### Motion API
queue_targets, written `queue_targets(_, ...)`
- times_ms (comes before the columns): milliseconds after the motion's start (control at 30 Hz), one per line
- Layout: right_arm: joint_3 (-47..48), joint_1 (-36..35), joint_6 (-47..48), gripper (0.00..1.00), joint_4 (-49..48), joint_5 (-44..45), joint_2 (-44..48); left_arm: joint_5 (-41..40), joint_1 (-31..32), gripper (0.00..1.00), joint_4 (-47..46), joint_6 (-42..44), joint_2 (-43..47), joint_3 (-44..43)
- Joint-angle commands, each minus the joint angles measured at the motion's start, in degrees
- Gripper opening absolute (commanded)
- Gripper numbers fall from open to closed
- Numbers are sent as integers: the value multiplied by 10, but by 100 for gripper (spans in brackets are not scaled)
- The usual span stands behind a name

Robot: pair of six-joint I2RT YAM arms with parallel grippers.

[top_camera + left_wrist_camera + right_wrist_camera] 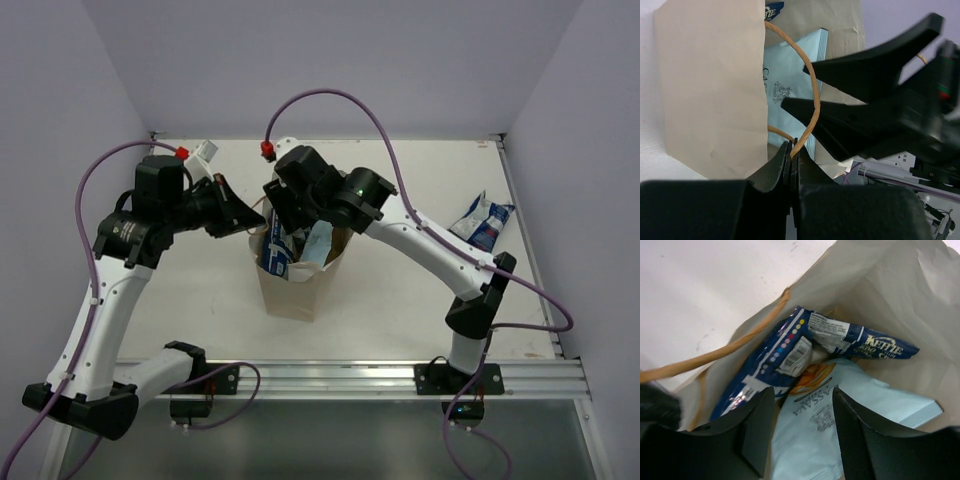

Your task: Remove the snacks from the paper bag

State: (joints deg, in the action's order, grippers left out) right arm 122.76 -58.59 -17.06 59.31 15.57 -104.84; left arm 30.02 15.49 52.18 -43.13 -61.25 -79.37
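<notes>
At the centre of the desk [400, 300], seen from above, the paper bag [290, 290] stands upright with its mouth open toward 12 o'clock.

Left arm: the left pincer [791, 155] meets the bag at the 10 o'clock side of its rim. In the left wrist view its two fingers are pressed together on the thin brown cord handle [812, 90], which loops up from between them across the bag's opening.

Right arm: the right pincer [802, 395] reaches down into the mouth of the bag from 12 o'clock. Its fingers stand apart with nothing between them, one on either side of the upper edge of the light blue packet [880, 410].

Contents: at least three packets lie inside the bag. Two dark blue packets [785, 352], printed with a barcode and white lettering, lie beside the light blue one, toward 11 o'clock in the right wrist view. The light blue packet rests beside them against the bag's inner wall, and it also shows through the opening in the left wrist view.

Outside the bag: a loose packet [483, 220], blue and white with red marks, lies flat on the desk at 2 o'clock from the bag, well apart from it and near the desk's right edge.
</notes>
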Motion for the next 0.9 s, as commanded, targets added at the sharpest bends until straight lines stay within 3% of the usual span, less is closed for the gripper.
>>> queue_targets(0, -41, 20, 86, 54, -95, 5, 32, 9, -4, 0, 13, -8, 14, -5)
queue_targets(133, -73, 47, 133, 56, -138, -1, 25, 5, -4, 0, 25, -6, 16, -7)
queue_targets(333, -10, 68, 64, 56, -113, -57, 6, -4, -4, 0, 37, -5, 17, -9)
queue_targets(600, 19, 41, -173, 54, -45, -113, -22, 8, -4, 0, 20, -25, 24, -6)
queue_targets(867, -79, -5, -370, 49, -36, -27, 14, 16, -3, 0, 12, -43, 32, -7)
